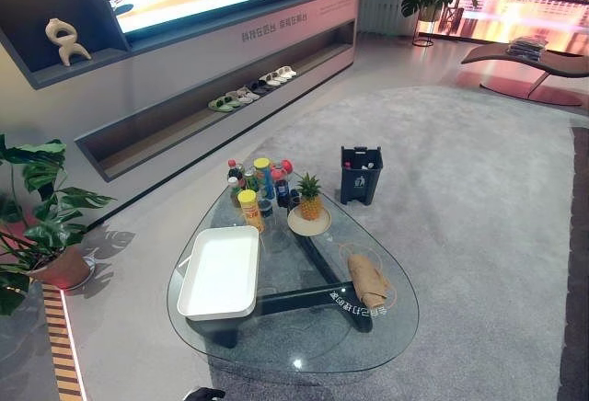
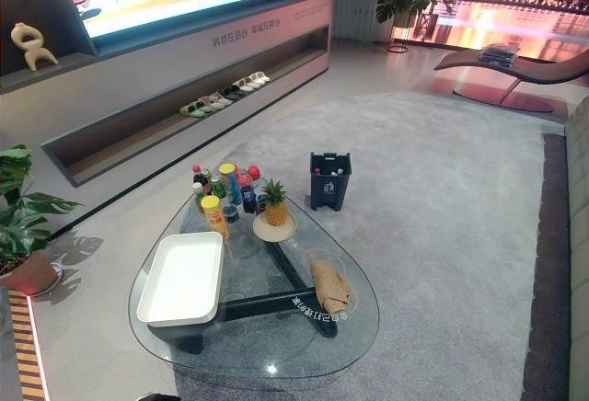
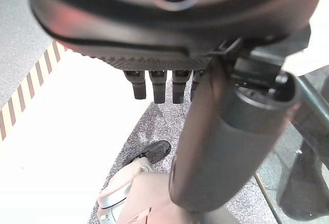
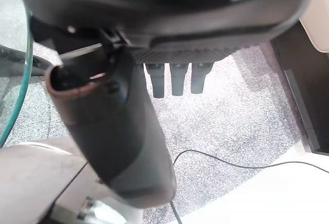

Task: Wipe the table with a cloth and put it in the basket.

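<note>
A crumpled brown cloth [image 1: 368, 279] lies on the right side of the rounded glass table [image 1: 294, 357]. A white rectangular tray-like basket [image 1: 221, 272] rests on the table's left side, with nothing in it. My left hand [image 3: 157, 88] hangs low beside the table, over the carpet, fingers straight and thumb relaxed, holding nothing. My right hand [image 4: 177, 82] hangs the same way over the grey carpet, open, well away from the cloth.
Several bottles [image 1: 258, 185] and a pineapple on a round plate [image 1: 310, 200] crowd the table's far end. A dark blue bin [image 1: 361, 174] stands on the carpet behind the table. A potted plant [image 1: 37, 226] stands at the left. The table's near edge lies just ahead.
</note>
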